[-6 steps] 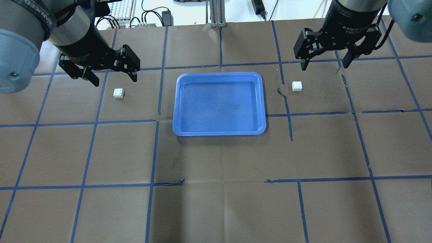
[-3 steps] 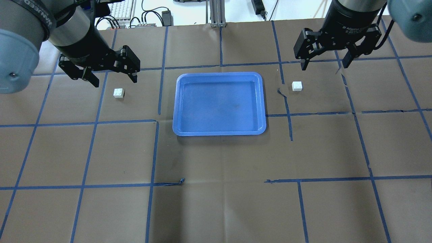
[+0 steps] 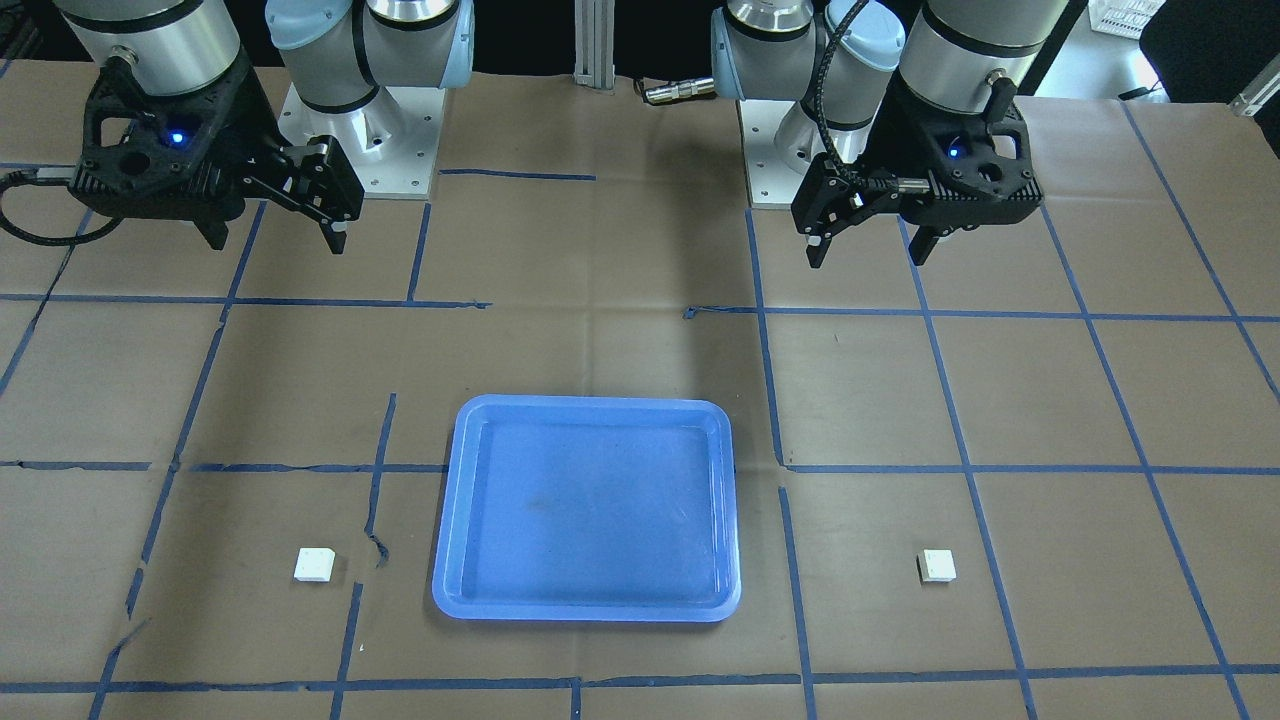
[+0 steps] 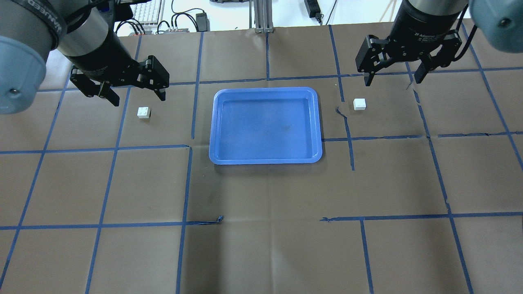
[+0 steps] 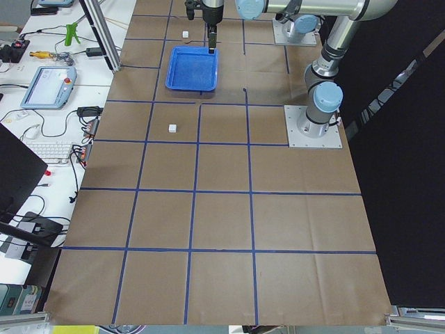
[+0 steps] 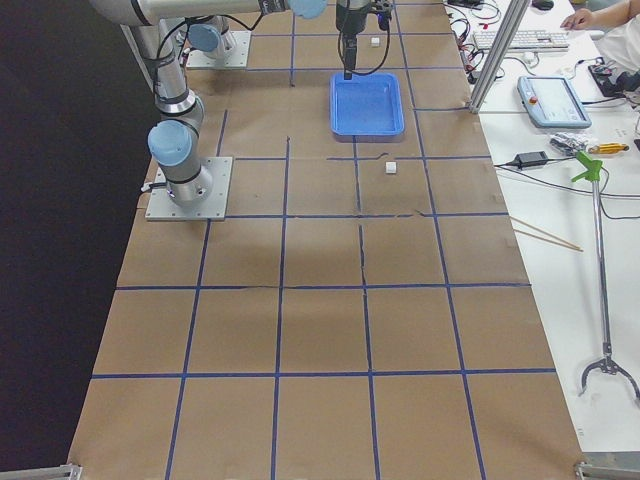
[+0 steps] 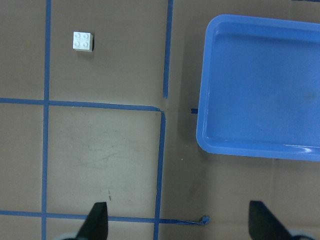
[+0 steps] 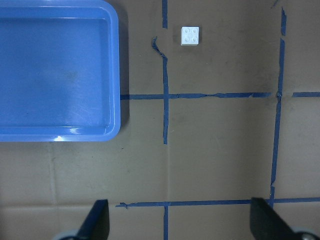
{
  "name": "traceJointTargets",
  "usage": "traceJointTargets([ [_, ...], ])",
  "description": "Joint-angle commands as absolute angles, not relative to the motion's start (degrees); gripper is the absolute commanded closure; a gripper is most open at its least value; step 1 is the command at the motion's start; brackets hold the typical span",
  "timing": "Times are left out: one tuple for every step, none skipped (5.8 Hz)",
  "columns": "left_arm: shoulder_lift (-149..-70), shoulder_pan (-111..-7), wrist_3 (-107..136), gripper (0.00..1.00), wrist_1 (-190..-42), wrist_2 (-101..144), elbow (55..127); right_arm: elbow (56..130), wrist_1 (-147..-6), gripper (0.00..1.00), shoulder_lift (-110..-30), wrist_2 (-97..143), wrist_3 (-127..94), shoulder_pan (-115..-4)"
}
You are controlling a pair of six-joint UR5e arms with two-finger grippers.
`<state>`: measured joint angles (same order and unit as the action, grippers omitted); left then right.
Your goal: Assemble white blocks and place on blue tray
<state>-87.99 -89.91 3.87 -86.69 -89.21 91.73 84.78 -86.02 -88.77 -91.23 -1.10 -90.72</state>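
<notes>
Two small white blocks lie studs up on the table, apart from each other. The left block (image 4: pixel 143 112) lies left of the blue tray (image 4: pixel 265 125). The right block (image 4: pixel 359 104) lies right of it. The tray is empty. My left gripper (image 4: pixel 139 99) hangs open above the table, just behind the left block. My right gripper (image 4: pixel 393 81) hangs open behind and right of the right block. The left wrist view shows the left block (image 7: pixel 82 41) and the tray (image 7: pixel 265 85). The right wrist view shows the right block (image 8: pixel 190 35) and the tray (image 8: pixel 55 70).
Brown paper with a blue tape grid (image 4: pixel 186 183) covers the table. The arm bases (image 3: pixel 350 150) stand at the robot's side. A keyboard and cables (image 4: pixel 151 12) lie beyond the far edge.
The left arm has drifted very slightly. The blocks, the tray and the right arm have not visibly moved, and both grippers stay open.
</notes>
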Motion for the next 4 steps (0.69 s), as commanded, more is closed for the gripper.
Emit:
traceJointTargets([
  [-87.98,-89.91,3.87,0.01,-86.66,-89.30,91.84,84.64,-85.96,0.00,-89.03,-91.23,-1.05,-90.79],
  [-87.98,-89.91,3.87,0.01,-86.66,-89.30,91.85,84.64,-86.04,0.00,-89.03,-91.23,-1.05,-90.79],
  [-87.98,-89.91,3.87,0.01,-86.66,-89.30,91.85,84.64,-86.04,0.00,-89.03,-91.23,-1.05,-90.79],
  [-87.63,-89.91,3.78,0.01,-86.83,-89.21,92.02,84.73,-85.96,0.00,-89.03,-91.23,-1.05,-90.79],
])
